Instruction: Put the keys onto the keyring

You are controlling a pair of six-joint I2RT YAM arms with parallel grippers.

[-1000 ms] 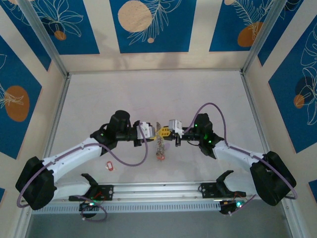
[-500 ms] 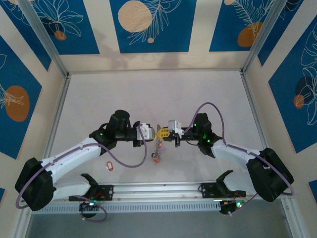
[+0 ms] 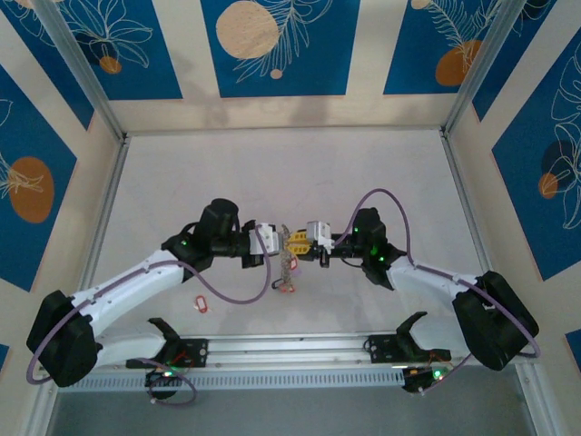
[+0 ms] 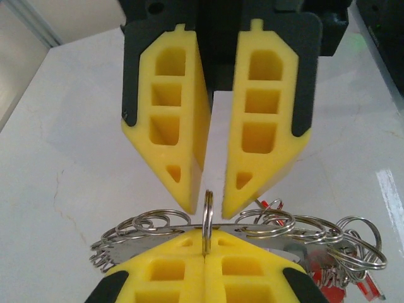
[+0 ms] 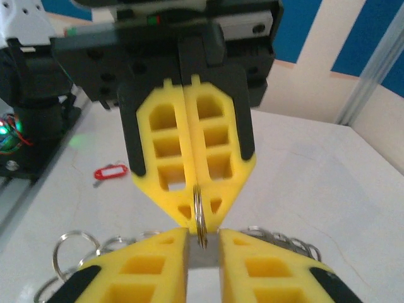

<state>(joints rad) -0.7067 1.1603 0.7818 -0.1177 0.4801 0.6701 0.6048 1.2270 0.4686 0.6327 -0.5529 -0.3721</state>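
The keyring [image 4: 287, 243] is a flat grey plate fringed with many small split rings, held up between both arms at mid table [image 3: 290, 247]. My left gripper [image 4: 206, 237] is shut on one small split ring [image 4: 207, 208] that stands edge-on at the plate's rim. Facing it, my right gripper [image 5: 203, 235] is open a little, its fingertips [image 4: 189, 205] either side of that ring and the grey plate [image 5: 202, 257] showing in its gap. Keys with red tags [image 3: 285, 283] dangle below the plate. One loose key with a red tag [image 3: 201, 303] lies on the table at the left.
The loose red tag [image 5: 111, 172] lies near the left arm's base. Purple cables [image 3: 238, 295] loop beside both arms. The metal rail [image 3: 290, 347] runs along the near edge, and patterned walls close in the white table [image 3: 290, 173].
My left gripper has closed onto the small ring. My right gripper's jaws have come apart slightly. Both grippers have hardly moved, and the dangling keys have swung left.
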